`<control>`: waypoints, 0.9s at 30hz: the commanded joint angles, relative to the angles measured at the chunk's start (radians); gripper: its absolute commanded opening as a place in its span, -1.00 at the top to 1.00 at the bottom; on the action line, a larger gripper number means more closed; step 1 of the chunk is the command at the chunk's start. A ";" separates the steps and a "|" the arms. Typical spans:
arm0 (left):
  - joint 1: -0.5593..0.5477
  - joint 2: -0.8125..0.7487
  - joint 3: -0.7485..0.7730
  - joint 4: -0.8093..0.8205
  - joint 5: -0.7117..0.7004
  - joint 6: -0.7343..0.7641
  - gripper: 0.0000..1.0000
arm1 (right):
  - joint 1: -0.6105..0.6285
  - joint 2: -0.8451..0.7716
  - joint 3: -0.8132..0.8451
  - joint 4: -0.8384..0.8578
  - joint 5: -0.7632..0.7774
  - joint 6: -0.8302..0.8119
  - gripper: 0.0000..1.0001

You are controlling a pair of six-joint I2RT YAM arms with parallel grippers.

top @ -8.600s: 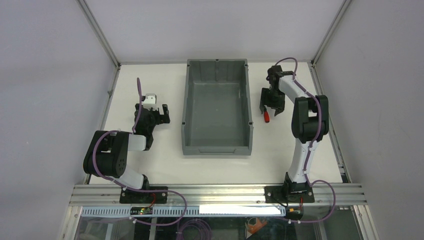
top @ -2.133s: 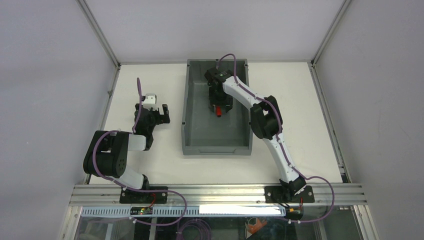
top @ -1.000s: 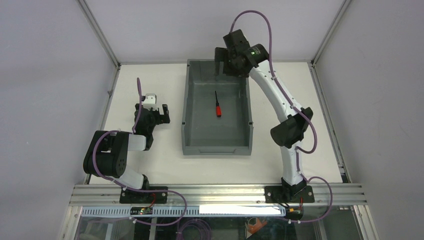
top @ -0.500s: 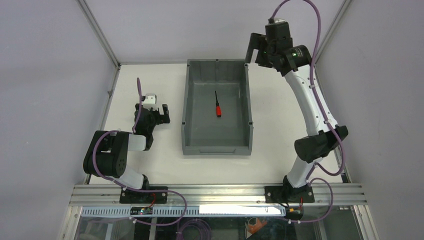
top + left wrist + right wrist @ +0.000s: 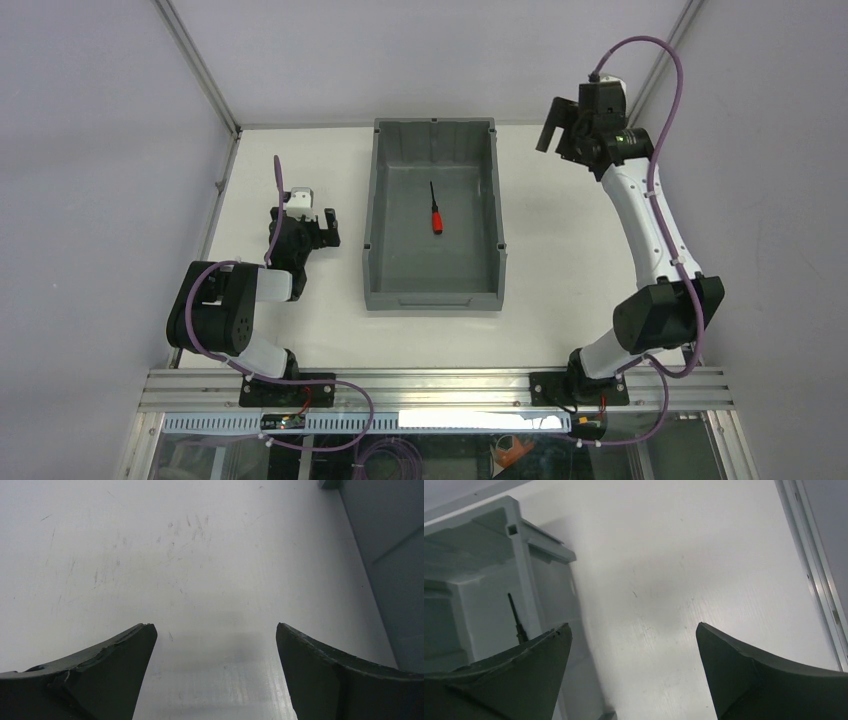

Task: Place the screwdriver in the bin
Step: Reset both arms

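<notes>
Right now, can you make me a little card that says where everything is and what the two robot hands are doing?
screwdriver: lying flat on the bin floor, red handle nearer the arms
bin: middle of the table, holding only the screwdriver
right gripper: open, empty, up in the air to the right of the bin's far corner
left gripper: open, empty, above bare table left of the bin
job: looks done

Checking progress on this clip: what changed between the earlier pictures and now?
The right gripper carried the screwdriver from the table right of the bin onto its floor, let go, then lifted out and swung right, jaws open. The left gripper and bin stayed put.
</notes>
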 commanded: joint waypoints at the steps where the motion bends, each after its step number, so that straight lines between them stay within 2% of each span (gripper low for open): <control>1: 0.011 -0.031 -0.004 0.028 0.015 -0.008 -0.98 | -0.029 -0.085 -0.123 0.170 0.018 -0.016 -0.98; 8: 0.010 -0.032 -0.004 0.028 0.015 -0.008 -0.98 | -0.042 -0.150 -0.368 0.355 0.023 -0.031 -0.98; 27: 0.011 -0.031 -0.004 0.028 0.015 -0.008 -0.98 | -0.042 -0.089 -0.730 0.654 -0.008 -0.010 -0.98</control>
